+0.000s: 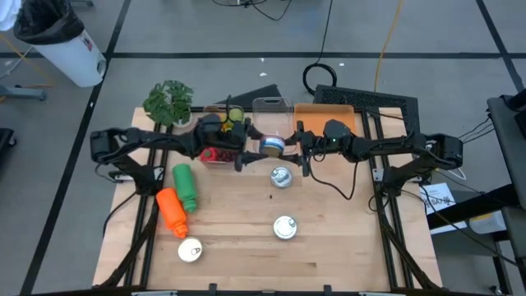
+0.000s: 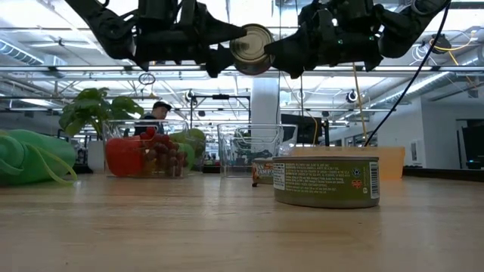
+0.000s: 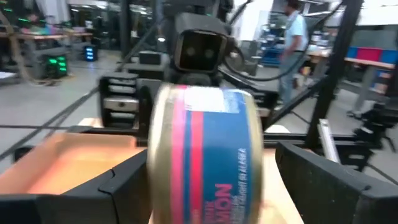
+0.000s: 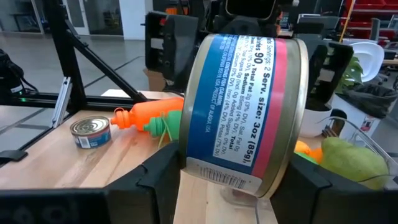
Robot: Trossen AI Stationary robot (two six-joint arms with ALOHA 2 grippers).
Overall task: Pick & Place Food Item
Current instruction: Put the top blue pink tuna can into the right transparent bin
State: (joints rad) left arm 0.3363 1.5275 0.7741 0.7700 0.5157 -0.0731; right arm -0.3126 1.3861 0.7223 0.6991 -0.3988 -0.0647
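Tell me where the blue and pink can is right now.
The blue and pink can is in the air at table centre-back, between the left gripper and right gripper, above the standing cans, in front of the clear container.

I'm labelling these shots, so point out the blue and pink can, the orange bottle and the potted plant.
blue and pink can (image 4: 242, 112), right wrist view, label.
orange bottle (image 1: 172, 210), high view, body.
potted plant (image 1: 168, 100), high view, leaves.

**Open workshop hall with grey taped floor**

A grey floor (image 1: 205, 33) crossed by dark tape lines fills the upper part of the high view, with a white bin (image 1: 62, 45) at upper left. In the low view, bright ceiling lights (image 2: 249, 11) glare overhead, a white pillar (image 2: 266, 98) stands centre, and a person (image 2: 157, 115) sits at left.
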